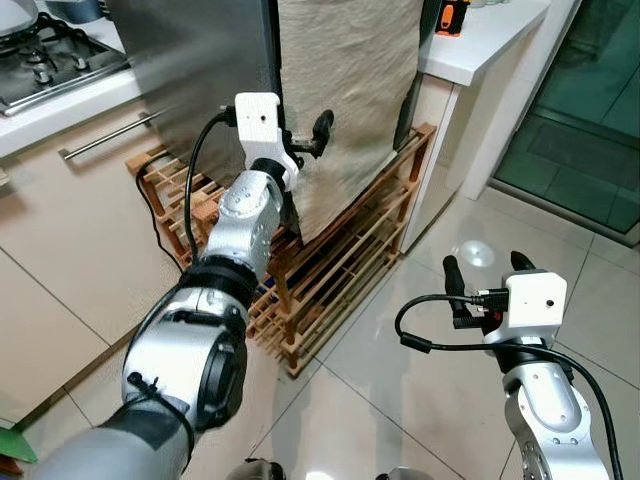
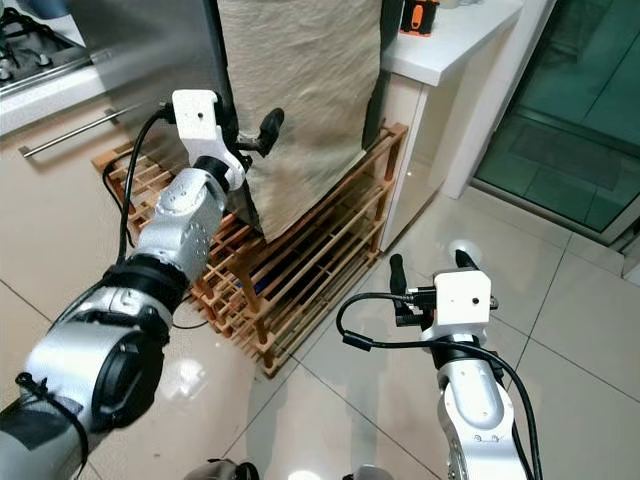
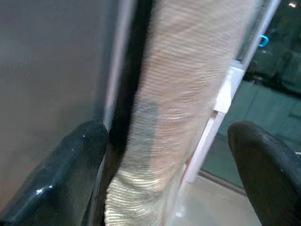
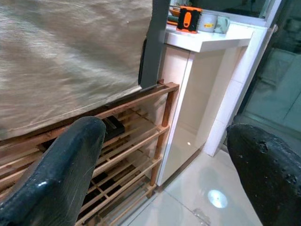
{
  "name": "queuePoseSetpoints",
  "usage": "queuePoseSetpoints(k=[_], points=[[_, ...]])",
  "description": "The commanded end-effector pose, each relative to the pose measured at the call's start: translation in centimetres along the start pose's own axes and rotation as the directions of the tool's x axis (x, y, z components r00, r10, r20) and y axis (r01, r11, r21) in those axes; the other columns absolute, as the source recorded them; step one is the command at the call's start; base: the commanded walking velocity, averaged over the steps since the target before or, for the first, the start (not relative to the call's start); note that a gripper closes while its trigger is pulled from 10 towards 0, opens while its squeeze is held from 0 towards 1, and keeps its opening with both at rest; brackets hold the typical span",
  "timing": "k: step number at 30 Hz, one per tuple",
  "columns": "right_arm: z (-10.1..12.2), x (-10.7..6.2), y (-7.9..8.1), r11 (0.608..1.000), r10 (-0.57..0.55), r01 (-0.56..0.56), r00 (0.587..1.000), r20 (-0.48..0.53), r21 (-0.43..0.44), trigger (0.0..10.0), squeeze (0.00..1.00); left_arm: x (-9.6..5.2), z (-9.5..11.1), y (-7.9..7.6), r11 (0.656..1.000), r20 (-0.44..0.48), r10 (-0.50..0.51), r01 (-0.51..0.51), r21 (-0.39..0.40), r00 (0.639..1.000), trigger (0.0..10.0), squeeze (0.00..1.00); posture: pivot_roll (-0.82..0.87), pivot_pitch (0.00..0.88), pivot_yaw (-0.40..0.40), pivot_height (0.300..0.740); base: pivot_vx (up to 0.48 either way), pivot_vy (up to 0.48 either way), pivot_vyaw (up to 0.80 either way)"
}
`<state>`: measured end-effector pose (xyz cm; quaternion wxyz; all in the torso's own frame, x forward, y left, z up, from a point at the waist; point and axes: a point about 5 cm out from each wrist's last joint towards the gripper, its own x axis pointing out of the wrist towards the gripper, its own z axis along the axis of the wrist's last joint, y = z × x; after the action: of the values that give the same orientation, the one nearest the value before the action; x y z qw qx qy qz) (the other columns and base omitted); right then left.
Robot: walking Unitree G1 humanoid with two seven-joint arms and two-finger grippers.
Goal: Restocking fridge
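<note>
- Left end effector up at fridge front edge, fingers apart, straddling hanging beige cloth.
- Fridge upright on wooden rack, top cut off.
- Right end effector spread open over floor.

Stainless-steel fridge, upright on a wooden slatted rack, beige cloth draped over its side
</note>
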<state>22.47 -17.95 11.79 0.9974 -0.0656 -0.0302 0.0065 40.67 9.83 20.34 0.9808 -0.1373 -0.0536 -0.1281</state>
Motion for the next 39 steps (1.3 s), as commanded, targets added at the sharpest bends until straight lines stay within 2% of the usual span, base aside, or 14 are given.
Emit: queuePoseSetpoints(k=[1,7,14,18,21,24,25,26,27,28,29,34,37,39], points=[[-0.1,-0.2,-0.4,1.0,-0.025,0.025,1.0,-0.013,0.004,10.0,0.0,0.1,-0.2,0.2,0.999,-0.031,0.014,-0.015,-0.051,0.999,10.0,0.0,-0.24,0.089,0.05,0.74,0.0,0.0,0.0],[-0.1,-0.3,-0.6,0.999,-0.034,0.035,0.999,-0.018,0.003,10.0,0.0,0.1,-0.3,0.8,0.997,-0.04,0.039,-0.041,-0.059,0.998,10.0,0.0,-0.24,0.091,0.048,0.74,0.0,0.0,0.0],[0.0,-0.4,-0.6,0.999,-0.032,0.032,0.999,-0.018,-0.003,10.0,0.0,0.4,1.2,-2.5,0.972,0.077,-0.23,0.225,0.067,0.97,10.0,0.0,-0.25,0.094,0.045,0.74,0.0,0.0,0.0],[0.0,-0.3,-0.6,1.0,-0.029,0.029,0.999,-0.018,-0.007,10.0,0.0,0.1,1.6,-5.8,0.85,0.075,-0.522,0.51,0.135,0.85,10.0,0.0,-0.25,0.091,0.048,0.74,0.0,0.0,0.0],[0.0,-0.3,-0.6,1.0,-0.028,0.028,0.999,-0.018,-0.007,10.0,0.0,0.0,1.5,-6.3,0.828,0.066,-0.556,0.545,0.136,0.829,10.0,0.0,-0.25,0.091,0.048,0.74,0.0,0.0,0.0],[0.0,-0.6,-0.5,1.0,-0.026,0.026,0.999,-0.021,-0.007,10.0,0.0,-0.6,0.4,-10.2,0.695,0.039,-0.718,0.715,0.073,0.694,10.0,0.0,-0.27,0.079,0.055,0.74,0.0,0.0,0.0],[0.0,-0.6,-0.5,1.0,-0.026,0.026,0.999,-0.021,-0.007,10.0,0.0,-0.6,0.4,-10.2,0.695,0.039,-0.718,0.715,0.073,0.694,10.0,0.0,-0.27,0.079,0.055,0.74,0.0,0.0,0.0],[0.0,-0.6,-0.4,1.0,-0.026,0.026,0.999,-0.021,-0.007,10.0,0.0,-1.3,-0.5,-12.7,0.609,0.037,-0.793,0.793,0.02,0.608,10.0,0.0,-0.28,0.071,0.056,0.74,0.0,0.0,0.0],[0.0,-0.6,-0.4,1.0,-0.026,0.026,0.999,-0.021,-0.007,10.0,0.0,-1.3,-0.5,-12.7,0.609,0.037,-0.793,0.793,0.02,0.608,10.0,0.0,-0.28,0.071,0.056,0.74,0.0,0.0,0.0],[0.1,-0.6,-0.4,1.0,-0.024,0.024,1.0,-0.018,-0.007,10.0,0.0,-2.3,-1.5,-15.5,0.522,0.044,-0.851,0.852,-0.039,0.523,10.0,0.0,-0.28,0.065,0.055,0.74,0.0,0.0,0.0],[0.1,-0.6,-0.4,1.0,-0.024,0.024,1.0,-0.018,-0.007,10.0,0.0,-2.3,-1.5,-15.5,0.522,0.044,-0.851,0.852,-0.039,0.523,10.0,0.0,-0.28,0.065,0.055,0.74,0.0,0.0,0.0],[0.3,-0.6,-0.4,1.0,-0.013,0.013,1.0,-0.013,-0.013,10.0,0.0,-4.1,-3.0,-19.0,0.396,0.074,-0.911,0.91,-0.121,0.407,10.0,0.0,-0.29,0.056,0.052,0.74,0.0,0.0,0.0],[0.4,-0.5,-0.3,1.0,-0.009,0.009,1.0,-0.008,-0.019,10.0,0.0,-4.3,-3.1,-18.7,0.407,0.079,-0.905,0.906,-0.117,0.417,10.0,0.0,-0.29,0.05,0.052,0.74,0.0,0.0,0.0],[0.5,-0.2,-0.4,1.0,-0.018,0.017,1.0,-0.005,-0.023,10.0,0.0,-3.6,-2.8,-16.0,0.534,0.074,-0.839,0.842,-0.073,0.539,10.0,0.0,-0.29,0.046,0.051,0.74,0.0,0.0,0.0]])
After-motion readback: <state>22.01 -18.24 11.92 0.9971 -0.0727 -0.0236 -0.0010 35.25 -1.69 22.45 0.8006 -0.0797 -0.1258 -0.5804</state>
